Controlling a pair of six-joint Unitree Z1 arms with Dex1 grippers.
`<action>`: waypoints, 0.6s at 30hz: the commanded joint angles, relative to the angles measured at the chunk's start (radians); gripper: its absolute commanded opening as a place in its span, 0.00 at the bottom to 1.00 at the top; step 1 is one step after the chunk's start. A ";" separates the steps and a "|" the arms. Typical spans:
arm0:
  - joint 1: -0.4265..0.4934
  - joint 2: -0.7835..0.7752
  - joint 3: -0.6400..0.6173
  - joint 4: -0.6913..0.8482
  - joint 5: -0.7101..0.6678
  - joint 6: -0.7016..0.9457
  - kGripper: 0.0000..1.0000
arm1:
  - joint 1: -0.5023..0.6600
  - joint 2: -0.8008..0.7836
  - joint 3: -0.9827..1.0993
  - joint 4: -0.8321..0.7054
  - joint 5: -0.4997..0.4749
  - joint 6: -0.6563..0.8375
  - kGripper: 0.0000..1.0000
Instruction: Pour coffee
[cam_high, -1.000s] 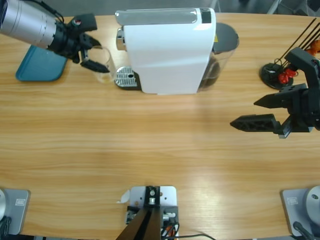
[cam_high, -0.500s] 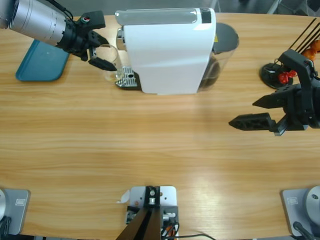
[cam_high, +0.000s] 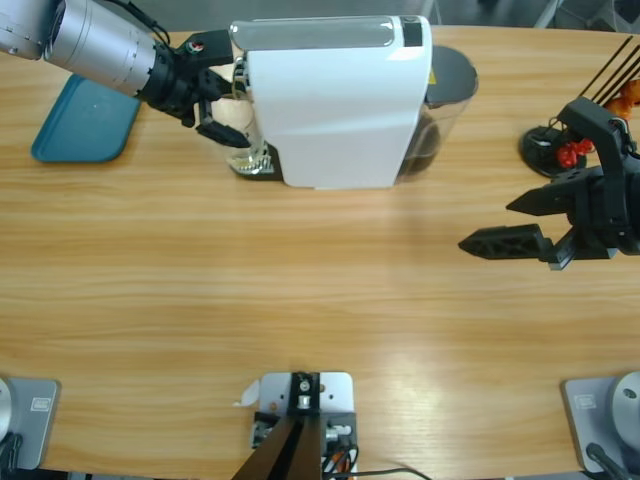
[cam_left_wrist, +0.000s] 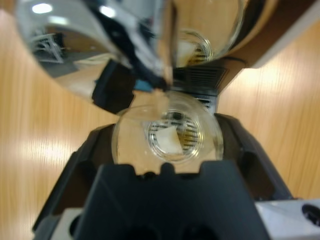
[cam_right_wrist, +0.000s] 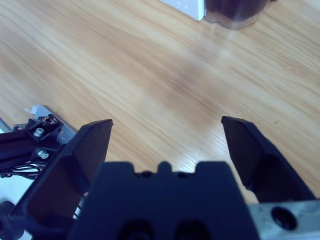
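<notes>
My left gripper (cam_high: 222, 115) is shut on a small clear glass (cam_high: 243, 140) and holds it at the front of the white coffee machine (cam_high: 335, 100), over the metal drip tray (cam_high: 256, 160). In the left wrist view the glass (cam_left_wrist: 167, 135) sits between the black jaws, and I see down through its open mouth to its clear bottom. The chrome spout head (cam_left_wrist: 95, 45) is just above it. No coffee shows in any view. My right gripper (cam_high: 490, 225) hovers open over bare table at the right, with nothing between its fingers (cam_right_wrist: 95, 142).
A teal tray (cam_high: 80, 125) lies at the far left, behind the left arm. The machine's dark water tank (cam_high: 450, 90) sits on its right side. A black stand (cam_high: 555, 150) with red and orange capsules is at the right edge.
The left arm has carried the glass rightward, from beside the teal tray to the drip tray under the spout. The right gripper has barely moved.
</notes>
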 joint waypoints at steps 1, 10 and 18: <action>-0.008 0.062 -0.025 -0.011 -0.022 -0.002 0.00 | -0.012 0.016 0.020 -0.007 0.020 -0.015 1.00; -0.017 0.066 -0.031 -0.011 -0.043 -0.013 0.96 | -0.012 0.022 0.019 -0.007 0.021 -0.019 1.00; -0.017 0.055 -0.036 -0.012 -0.032 -0.023 1.00 | -0.012 0.019 0.019 -0.007 0.025 -0.019 1.00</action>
